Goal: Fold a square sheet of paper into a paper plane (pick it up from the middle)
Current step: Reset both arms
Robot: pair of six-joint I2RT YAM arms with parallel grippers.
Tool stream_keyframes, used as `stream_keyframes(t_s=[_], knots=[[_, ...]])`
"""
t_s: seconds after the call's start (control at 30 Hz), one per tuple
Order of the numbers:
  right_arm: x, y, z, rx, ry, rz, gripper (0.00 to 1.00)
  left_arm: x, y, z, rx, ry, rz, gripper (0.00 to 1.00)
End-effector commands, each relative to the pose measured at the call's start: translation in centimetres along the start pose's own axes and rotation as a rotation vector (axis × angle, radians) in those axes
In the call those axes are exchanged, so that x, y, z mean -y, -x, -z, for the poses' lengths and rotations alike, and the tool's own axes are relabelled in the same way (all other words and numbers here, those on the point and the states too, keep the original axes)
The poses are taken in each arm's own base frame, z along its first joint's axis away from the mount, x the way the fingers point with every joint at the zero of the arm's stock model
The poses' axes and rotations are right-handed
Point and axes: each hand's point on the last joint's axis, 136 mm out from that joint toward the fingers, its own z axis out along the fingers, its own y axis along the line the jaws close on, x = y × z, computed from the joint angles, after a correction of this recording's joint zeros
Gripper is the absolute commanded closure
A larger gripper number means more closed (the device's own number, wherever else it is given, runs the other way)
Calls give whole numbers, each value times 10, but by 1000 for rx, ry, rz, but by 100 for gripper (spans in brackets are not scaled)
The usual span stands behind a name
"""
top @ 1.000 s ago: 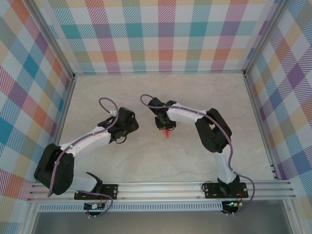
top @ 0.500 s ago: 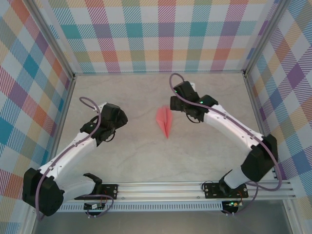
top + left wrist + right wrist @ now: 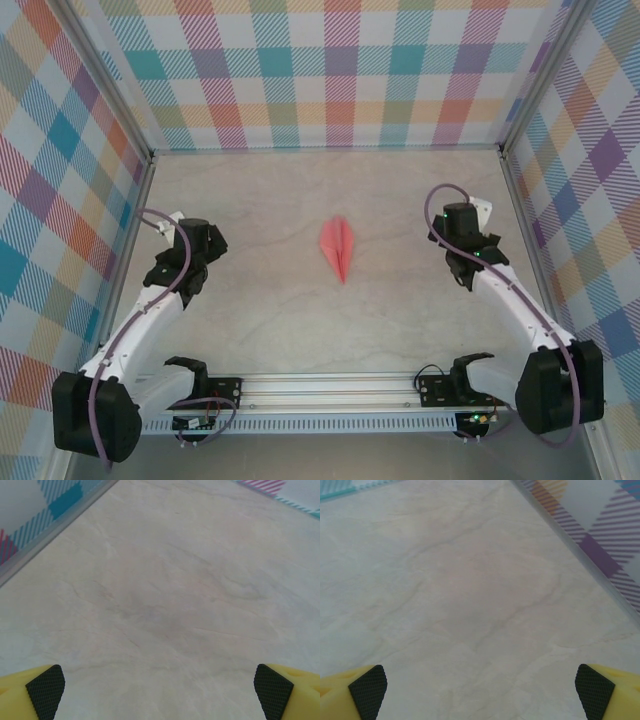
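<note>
The left jaws stand wide apart with nothing between them, their black textured pads [image 3: 45, 692] sitting at the two lower corners of the left wrist view on yellow fingers. Only pale marbled worktop [image 3: 165, 605] is seen ahead of them. The right jaws are spread just as wide and are likewise empty, with their pads [image 3: 367, 690] at the lower corners of the right wrist view. In the overhead view the left arm [image 3: 150, 310] is held at the left of the frame and the right arm [image 3: 510, 300] at the right. The salmon-pink paper plane [image 3: 338, 248], a slim creased dart, lies flat at the centre of the frame. It is well apart from both arms, and its narrow tip is turned toward the lower edge. The folding is judged to be done and the step in hand to be a clean stand-off. For that to be done well, both jaws should be kept wide and high. Any sweep across the centre of the worktop is best avoided, because so light a dart could be shifted by a brush or a draught.
</note>
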Motion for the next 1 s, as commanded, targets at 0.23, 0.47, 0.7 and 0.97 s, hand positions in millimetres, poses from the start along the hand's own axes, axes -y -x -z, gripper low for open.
stream_keyframes(t_s=[0.23, 0.47, 0.7, 0.97], knots=[[12, -27, -36, 77, 15, 32, 0, -8, -2, -44, 117, -29, -102, 0], [-17, -28, -50, 154, 158, 82, 0, 18, -12, -54, 178, -196, -188, 0], [-45, -21, -49, 220, 303, 126, 0, 36, -13, -55, 253, -331, -187, 0], [-60, -16, -46, 264, 380, 185, 0, 49, -23, -76, 254, -402, -183, 0]])
